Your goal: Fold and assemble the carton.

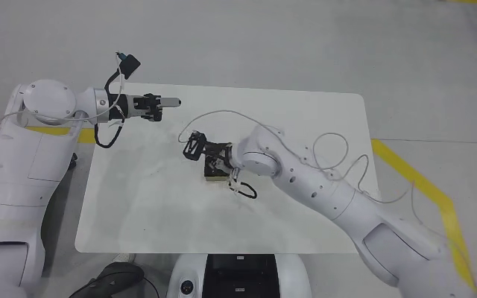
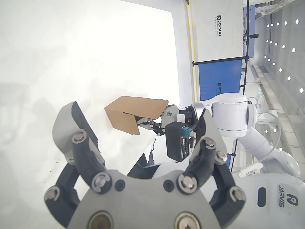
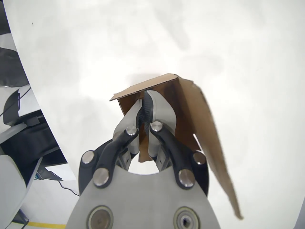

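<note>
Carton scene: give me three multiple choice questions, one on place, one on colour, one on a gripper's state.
1. Where is the carton? A) on the table B) on the floor C) in a person's hand
2. What colour is the carton? A) white B) brown C) blue
3. How is the left gripper? A) shut on the carton B) open and empty C) shut on a cable
Answers: 1 A, the right wrist view shows it standing on the table. 2 B, it is plain brown cardboard. 3 B, the left wrist view shows it spread wide, apart from the carton.
</note>
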You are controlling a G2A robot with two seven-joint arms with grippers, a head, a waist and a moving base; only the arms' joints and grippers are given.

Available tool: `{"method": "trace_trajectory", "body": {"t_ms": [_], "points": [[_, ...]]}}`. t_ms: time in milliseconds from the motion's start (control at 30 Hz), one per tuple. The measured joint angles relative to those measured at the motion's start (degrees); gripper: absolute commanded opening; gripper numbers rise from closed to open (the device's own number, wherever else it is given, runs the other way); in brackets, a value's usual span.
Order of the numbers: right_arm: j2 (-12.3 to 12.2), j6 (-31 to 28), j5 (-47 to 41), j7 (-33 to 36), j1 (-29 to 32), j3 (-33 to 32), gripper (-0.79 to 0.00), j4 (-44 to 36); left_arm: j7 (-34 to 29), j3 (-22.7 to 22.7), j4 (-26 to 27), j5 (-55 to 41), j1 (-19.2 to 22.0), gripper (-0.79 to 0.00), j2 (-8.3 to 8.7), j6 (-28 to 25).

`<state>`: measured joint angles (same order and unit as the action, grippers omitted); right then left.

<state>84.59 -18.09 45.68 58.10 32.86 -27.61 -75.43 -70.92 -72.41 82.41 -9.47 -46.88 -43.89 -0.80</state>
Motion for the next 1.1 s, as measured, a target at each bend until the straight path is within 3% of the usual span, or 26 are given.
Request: {"method": "trace_trajectory", "body": {"t_ms": [233, 367, 633, 833, 967, 1100], "points": [[2.11, 5.68, -0.45, 0.81, -1.2, 1.03, -0.785, 0.74, 0.0, 0.0, 0.0, 0.0, 0.0, 0.0, 0.0, 0.0], [2.51, 5.78, 1.62, 2.4, -1.83, 1.45, -0.785, -1.09, 0.0, 0.0, 0.0, 0.0, 0.0, 0.0, 0.0, 0.0], [0.69, 3.31, 1.64, 7.95, 0.1, -2.93, -0.785, -9.76, 0.0, 0.0, 0.0, 0.0, 0.0, 0.0, 0.0, 0.0], [-1.18, 3.25, 3.87, 5.69, 3.15, -8.62, -0.785, -16.61, 0.0, 0.0, 0.0, 0.0, 0.0, 0.0, 0.0, 0.0], [-1.7, 2.53, 6.08, 2.7, 3.68, -11.03, -0.785, -17.0, 0.0, 0.0, 0.0, 0.0, 0.0, 0.0, 0.0, 0.0], [-1.57, 0.8, 6.8, -0.2, 2.51, -12.07, -0.785, -12.5, 0.0, 0.0, 0.0, 0.0, 0.0, 0.0, 0.0, 0.0]]}}
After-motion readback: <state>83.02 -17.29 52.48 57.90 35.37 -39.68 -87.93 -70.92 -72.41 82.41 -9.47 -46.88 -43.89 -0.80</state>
